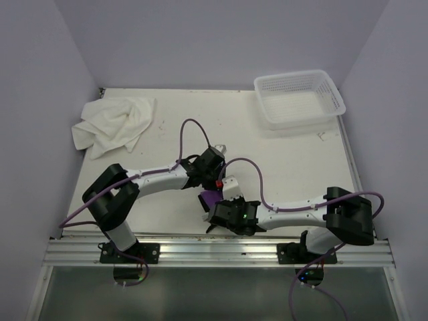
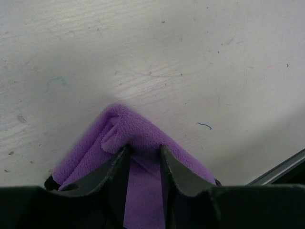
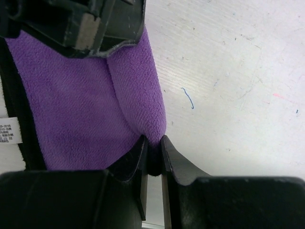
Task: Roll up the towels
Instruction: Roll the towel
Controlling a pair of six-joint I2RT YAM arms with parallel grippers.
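We see left gripper [image 2: 144, 153] closing on purple towel [image 2: 143, 128] fold, right gripper [image 3: 153, 149] pinching its edge; white towel [image 1: 114, 124] crumpled well apart.

White table [image 1: 281, 167], white towel [image 1: 114, 126], purple towel [image 1: 212, 198], plastic basket [image 1: 297, 107]

Left arm [image 1: 154, 179]: base at the near left, elbow folded up above it, forearm reaching right toward the middle.
Left gripper [image 2: 144, 151]: pointed down, jaws drawn narrow, closing on a fold of the purple towel [image 3: 81, 109].
Right arm [image 1: 294, 212]: base at the near right, elbow raised at the far right, forearm reaching left.
Right gripper [image 3: 153, 142]: jaws almost together, nipping the same towel's rounded edge.
Spacing: the two grippers are just beside each other, the left one farther from the bases.
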